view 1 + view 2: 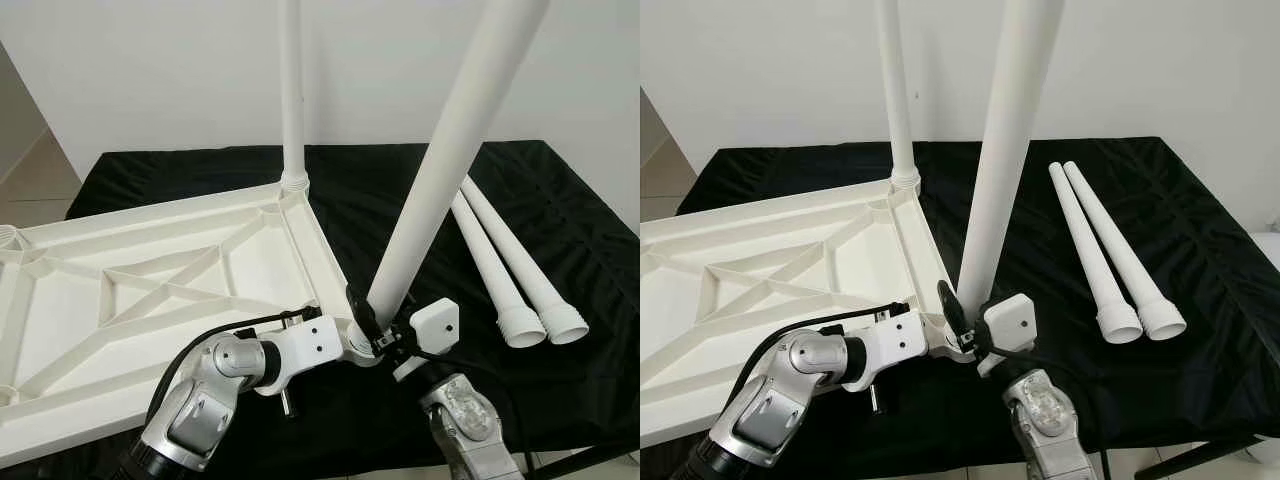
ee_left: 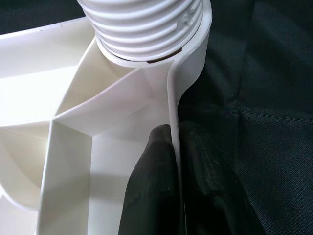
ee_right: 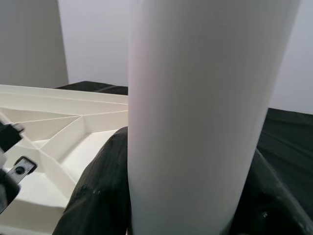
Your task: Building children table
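The white table top lies upside down on the black cloth, ribs facing up. One white leg stands upright in its far right corner. A second leg leans to the right out of the near right corner, where its threaded end sits in the socket with several threads showing. My right gripper is shut on this leg just above its base, fingers on both sides. My left gripper is shut on the top's rim beside that corner, one finger inside and one outside.
Two loose white legs lie side by side on the cloth to the right, wide ends toward me. The black-covered table ends close in front of me. The table top overhangs its left side. A white wall stands behind.
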### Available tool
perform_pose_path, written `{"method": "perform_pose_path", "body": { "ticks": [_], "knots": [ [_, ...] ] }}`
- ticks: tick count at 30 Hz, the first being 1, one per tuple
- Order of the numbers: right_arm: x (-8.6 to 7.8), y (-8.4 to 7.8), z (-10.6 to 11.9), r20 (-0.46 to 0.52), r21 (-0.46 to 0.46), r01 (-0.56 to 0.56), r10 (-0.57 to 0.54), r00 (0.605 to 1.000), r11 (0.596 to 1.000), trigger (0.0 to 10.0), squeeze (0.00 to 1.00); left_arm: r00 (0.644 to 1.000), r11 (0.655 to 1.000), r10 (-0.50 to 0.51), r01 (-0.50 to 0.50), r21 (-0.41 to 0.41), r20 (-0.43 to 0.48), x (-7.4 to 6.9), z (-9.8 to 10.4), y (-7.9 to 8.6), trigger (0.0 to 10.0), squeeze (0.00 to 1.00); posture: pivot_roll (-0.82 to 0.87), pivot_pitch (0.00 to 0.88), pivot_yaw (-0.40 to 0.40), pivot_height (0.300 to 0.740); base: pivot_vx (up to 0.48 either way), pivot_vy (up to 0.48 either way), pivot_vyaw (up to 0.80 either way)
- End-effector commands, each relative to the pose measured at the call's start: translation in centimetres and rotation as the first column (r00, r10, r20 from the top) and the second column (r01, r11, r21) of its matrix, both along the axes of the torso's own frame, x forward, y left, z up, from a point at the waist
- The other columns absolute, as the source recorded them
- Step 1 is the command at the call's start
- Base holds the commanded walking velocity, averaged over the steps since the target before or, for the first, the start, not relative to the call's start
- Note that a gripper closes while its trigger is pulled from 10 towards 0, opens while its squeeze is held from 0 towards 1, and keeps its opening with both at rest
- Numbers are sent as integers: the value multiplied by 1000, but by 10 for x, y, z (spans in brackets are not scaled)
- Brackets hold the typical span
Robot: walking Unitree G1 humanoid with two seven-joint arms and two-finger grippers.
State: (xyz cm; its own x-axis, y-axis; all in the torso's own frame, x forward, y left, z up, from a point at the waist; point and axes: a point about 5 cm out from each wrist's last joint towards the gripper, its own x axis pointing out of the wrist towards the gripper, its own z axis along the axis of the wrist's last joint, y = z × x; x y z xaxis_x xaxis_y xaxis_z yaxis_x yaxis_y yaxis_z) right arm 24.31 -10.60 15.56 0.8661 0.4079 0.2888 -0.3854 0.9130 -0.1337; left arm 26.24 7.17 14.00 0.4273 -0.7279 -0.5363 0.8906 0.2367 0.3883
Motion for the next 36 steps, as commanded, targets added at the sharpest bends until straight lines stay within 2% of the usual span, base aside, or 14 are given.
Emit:
{"method": "perform_pose_path", "body": {
  "ticks": [1, 5, 11, 20, 36],
  "knots": [
    [3, -18, -24, -119, -60, 133, -139, 983, 989, 10000, 0, 989, 989, 144, -145, 19, 39, 4, -11, 12, 10000, 0, -134, 138, 47, 740, 0, 0, 0],
    [3, -12, -22, -114, -51, 137, -142, 983, 989, 10000, 0, 988, 988, 150, -150, 19, 39, 3, -11, 13, 10000, 0, -126, 141, 45, 740, 0, 0, 0],
    [3, -11, -21, -108, -47, 176, -180, 978, 983, 10000, 0, 987, 987, 156, -157, 19, 40, 3, -10, 14, 10000, 0, -122, 143, 43, 740, 0, 0, 0],
    [-1, -16, -20, -86, -59, 303, -307, 948, 951, 10000, 0, 986, 987, 159, -160, 17, 44, 4, -9, 14, 10000, 0, -124, 141, 43, 740, 0, 0, 0],
    [-7, -20, -19, -60, -62, 349, -353, 934, 935, 10000, 0, 987, 987, 157, -158, 14, 45, 4, -9, 13, 10000, 0, -131, 135, 41, 740, 0, 0, 0]
  ]
}}
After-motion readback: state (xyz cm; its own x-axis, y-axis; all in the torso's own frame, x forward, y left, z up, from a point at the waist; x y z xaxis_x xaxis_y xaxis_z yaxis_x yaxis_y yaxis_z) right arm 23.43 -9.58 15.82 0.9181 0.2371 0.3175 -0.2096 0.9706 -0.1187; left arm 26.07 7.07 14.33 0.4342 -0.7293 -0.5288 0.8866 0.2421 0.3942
